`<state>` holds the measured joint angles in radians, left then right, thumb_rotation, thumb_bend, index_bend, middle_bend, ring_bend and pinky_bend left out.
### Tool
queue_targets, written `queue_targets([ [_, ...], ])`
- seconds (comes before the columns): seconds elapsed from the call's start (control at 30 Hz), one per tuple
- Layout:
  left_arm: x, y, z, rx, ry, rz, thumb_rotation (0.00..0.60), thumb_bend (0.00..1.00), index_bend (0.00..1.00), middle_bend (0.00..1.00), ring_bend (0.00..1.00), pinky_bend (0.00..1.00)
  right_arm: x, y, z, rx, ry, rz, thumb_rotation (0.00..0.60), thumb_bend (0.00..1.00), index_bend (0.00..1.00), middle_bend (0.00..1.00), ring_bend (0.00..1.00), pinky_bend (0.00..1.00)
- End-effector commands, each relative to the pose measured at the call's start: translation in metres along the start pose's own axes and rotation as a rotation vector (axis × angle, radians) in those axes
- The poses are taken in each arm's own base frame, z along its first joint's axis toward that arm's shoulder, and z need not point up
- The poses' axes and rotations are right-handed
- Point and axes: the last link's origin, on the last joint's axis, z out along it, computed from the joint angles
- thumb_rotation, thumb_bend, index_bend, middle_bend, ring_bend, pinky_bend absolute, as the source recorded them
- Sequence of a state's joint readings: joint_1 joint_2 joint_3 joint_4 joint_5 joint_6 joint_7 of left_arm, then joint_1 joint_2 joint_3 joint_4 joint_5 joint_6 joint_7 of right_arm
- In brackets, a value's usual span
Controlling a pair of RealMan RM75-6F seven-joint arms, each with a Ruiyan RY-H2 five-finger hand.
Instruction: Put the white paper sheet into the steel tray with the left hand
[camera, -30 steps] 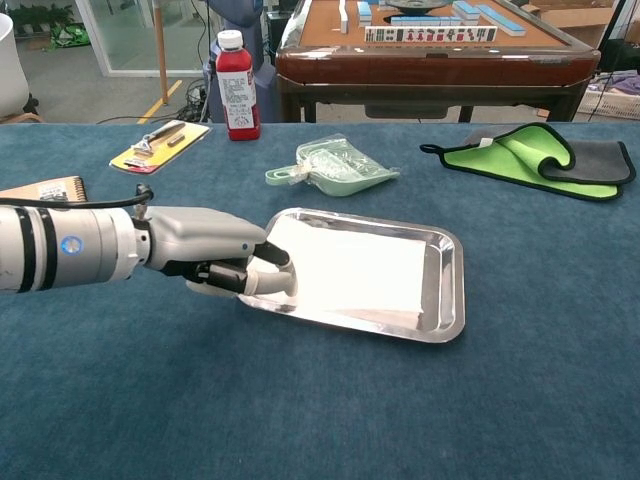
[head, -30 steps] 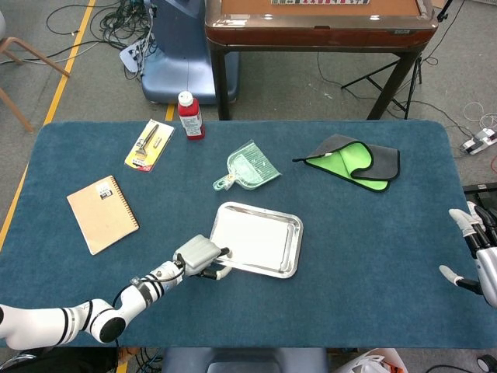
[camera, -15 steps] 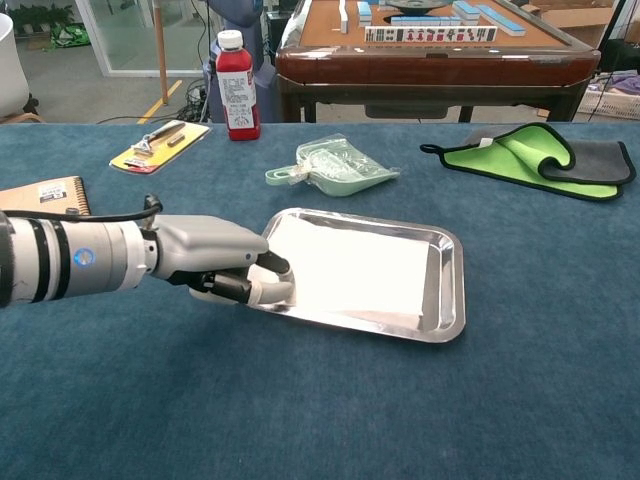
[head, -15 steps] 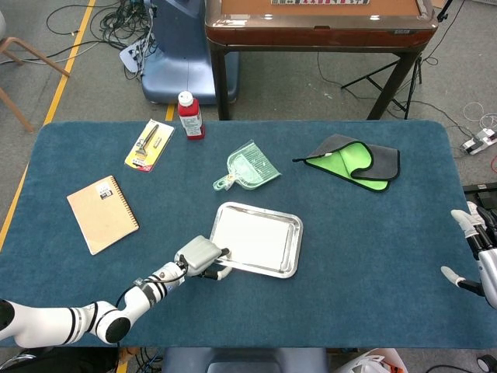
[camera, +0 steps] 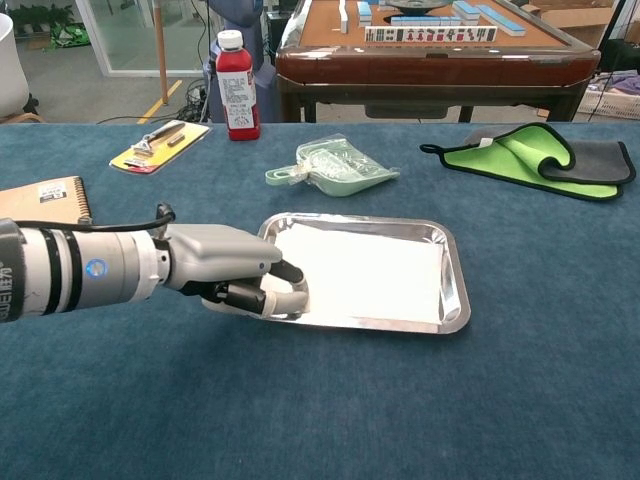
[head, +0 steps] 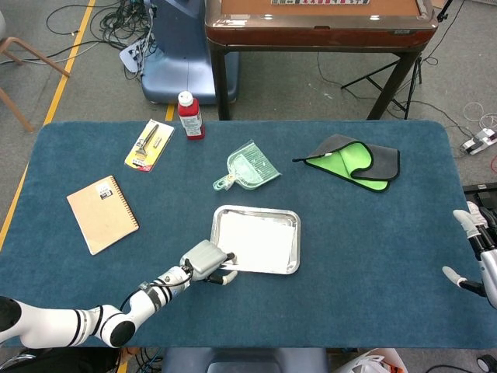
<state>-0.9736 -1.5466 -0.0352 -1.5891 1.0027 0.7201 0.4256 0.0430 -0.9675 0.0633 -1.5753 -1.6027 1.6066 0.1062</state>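
Note:
The steel tray (head: 255, 210) (camera: 456, 292) lies in the middle of the blue table, with the white paper sheet (head: 257, 239) (camera: 372, 274) flat inside it. My left hand (head: 206, 258) (camera: 228, 271) is at the tray's near-left corner. Its thumb lies on top of the sheet's corner and its fingers reach over the rim into the tray, pinching paper and rim together. My right hand (head: 477, 255) shows only in the head view, at the far right edge beyond the table, fingers spread and holding nothing.
A red bottle (head: 189, 115) (camera: 236, 85) and a packaged razor (head: 150, 144) stand at the back left. A brown notebook (head: 102, 213) lies at the left. A pale green dustpan (head: 248, 165) (camera: 335, 165) sits behind the tray, a green and grey cloth (head: 353, 160) at the back right.
The left hand has slid right and nearer. The tray has turned with it and now sits squarer to the table's edge. The sheet lies flatter inside.

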Motion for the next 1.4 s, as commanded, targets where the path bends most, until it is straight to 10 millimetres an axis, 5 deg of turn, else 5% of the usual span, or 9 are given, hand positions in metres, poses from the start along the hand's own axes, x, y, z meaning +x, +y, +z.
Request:
queue_targets([
  [0.03,0.001,0.001,0.001,-0.002,0.002,-0.003,0.000,0.38,0.27,1.00,1.00,1.00,0.000,0.000,0.000,0.000,0.001,0.000,0.600,0.06,0.08,0.17,0.00,0.05],
  [0.43,0.020,-0.002,-0.002,0.019,0.096,-0.046,0.000,0.38,0.25,1.00,1.00,1.00,-0.001,0.000,0.000,0.004,0.000,0.005,0.600,0.06,0.08,0.17,0.00,0.05],
  [0.73,0.030,0.003,0.018,0.027,0.103,-0.029,0.057,0.38,0.14,1.00,1.00,1.00,0.001,0.001,-0.001,0.004,0.002,0.003,0.600,0.06,0.08,0.17,0.00,0.05],
  [1.4,0.033,0.008,0.058,0.133,0.009,0.166,0.090,0.38,0.13,1.00,1.00,1.00,-0.001,0.001,-0.001,0.002,-0.004,0.005,0.600,0.06,0.08,0.17,0.00,0.05],
])
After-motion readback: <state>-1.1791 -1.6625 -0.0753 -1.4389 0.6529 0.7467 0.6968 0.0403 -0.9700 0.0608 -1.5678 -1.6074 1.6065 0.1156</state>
